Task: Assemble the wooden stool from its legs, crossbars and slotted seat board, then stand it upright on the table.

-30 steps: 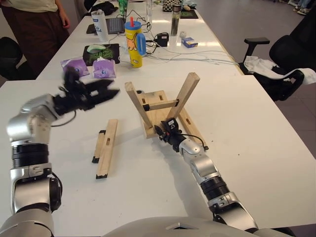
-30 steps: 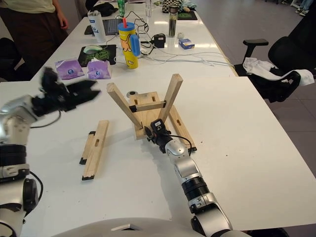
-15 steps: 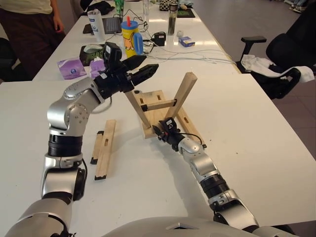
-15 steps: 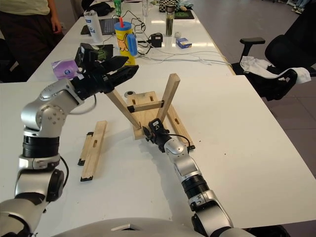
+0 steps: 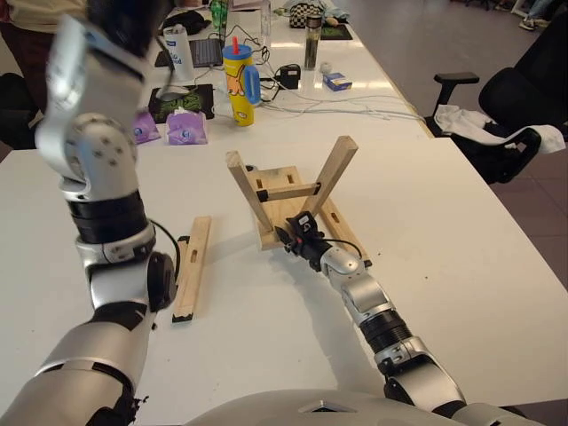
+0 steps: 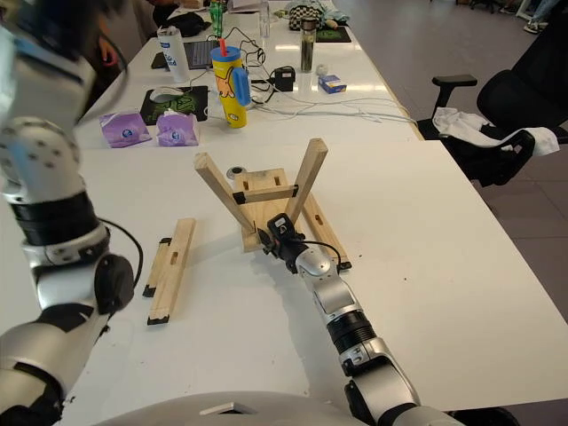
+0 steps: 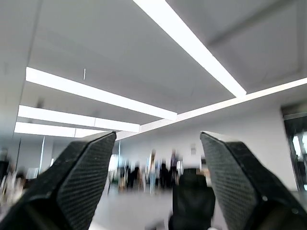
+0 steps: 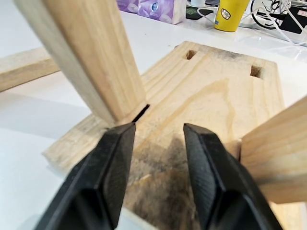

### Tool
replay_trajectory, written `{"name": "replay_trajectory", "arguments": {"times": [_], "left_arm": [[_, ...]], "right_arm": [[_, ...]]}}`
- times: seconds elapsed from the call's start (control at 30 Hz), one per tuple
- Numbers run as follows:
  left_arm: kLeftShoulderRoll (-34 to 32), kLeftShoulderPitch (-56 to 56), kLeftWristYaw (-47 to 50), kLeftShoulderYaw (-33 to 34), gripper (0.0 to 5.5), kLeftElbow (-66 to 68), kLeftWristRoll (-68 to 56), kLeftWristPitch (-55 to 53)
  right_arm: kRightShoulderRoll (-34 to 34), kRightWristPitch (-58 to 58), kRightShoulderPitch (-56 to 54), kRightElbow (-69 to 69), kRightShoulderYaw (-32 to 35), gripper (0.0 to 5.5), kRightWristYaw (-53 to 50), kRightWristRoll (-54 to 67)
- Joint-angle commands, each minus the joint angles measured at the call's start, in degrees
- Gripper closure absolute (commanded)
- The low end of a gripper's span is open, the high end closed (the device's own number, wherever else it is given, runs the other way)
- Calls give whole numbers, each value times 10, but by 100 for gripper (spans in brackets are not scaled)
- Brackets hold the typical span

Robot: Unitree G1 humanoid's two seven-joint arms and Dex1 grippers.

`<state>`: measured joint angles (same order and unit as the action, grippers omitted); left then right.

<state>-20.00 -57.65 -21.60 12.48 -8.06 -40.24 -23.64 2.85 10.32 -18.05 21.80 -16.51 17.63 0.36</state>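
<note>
Resting at the near edge of the seat board [image 8: 218,91], the right gripper [image 8: 158,129] has its two fingers [image 8: 112,167] parted, with only bare board surface between them; it grips nothing. One finger lies just beside the foot of the left-hand leg [image 8: 91,62], and the second leg [image 8: 276,148] rises close to the other finger, so both legs flank the gripper.

In the left eye view this assembly sits at frame centre on the white table [image 5: 444,266]. The board lies flat with the two legs slanting upward and apart, joined by a crossbar [image 5: 288,189].

The left gripper [image 7: 158,139] points toward the ceiling, its fingers spread wide and empty. Its arm is raised at the upper left of the left eye view.

Two loose wooden pieces [image 5: 191,266] lie side by side at centre left, well apart from the board.

Beyond the board, toward the top of the frame, stand a yellow cup [image 5: 240,84], two purple packets [image 5: 186,127], a white bottle [image 5: 178,49] and loose cables [image 5: 355,102]. A black office chair [image 5: 524,106] occupies the upper right.
</note>
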Motion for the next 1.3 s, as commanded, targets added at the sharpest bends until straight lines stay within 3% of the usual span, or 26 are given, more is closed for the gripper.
{"name": "replay_trajectory", "arguments": {"times": [0.03,0.1,0.27,0.53,0.77,0.9,1.0,1.13,1.2,1.3], "left_arm": [[-4,295,33,-193,221,45,131,-94],[20,401,43,-276,221,128,183,-94],[63,344,70,-243,221,192,215,-29],[77,239,121,-89,221,28,185,105],[-15,306,90,26,221,-35,164,78],[-65,415,7,55,221,2,111,-14],[-154,488,-150,14,221,34,104,-54],[-251,557,-330,-7,221,27,74,-90],[-267,573,-361,8,221,17,46,-120],[-305,605,-426,24,221,-29,-39,-213]], "right_arm": [[5,56,34,69,-14,367,0,-24],[1,51,21,85,-12,367,-1,-24],[5,46,3,116,-2,367,-5,-25],[-2,-34,8,93,31,367,6,10],[-29,-17,5,28,3,367,39,12],[-46,-11,-19,12,-2,367,33,9],[-37,-10,0,-56,-5,367,59,22],[42,63,94,-273,25,367,103,59],[70,99,121,-336,35,367,122,80],[184,167,174,-427,85,367,229,169]]}}
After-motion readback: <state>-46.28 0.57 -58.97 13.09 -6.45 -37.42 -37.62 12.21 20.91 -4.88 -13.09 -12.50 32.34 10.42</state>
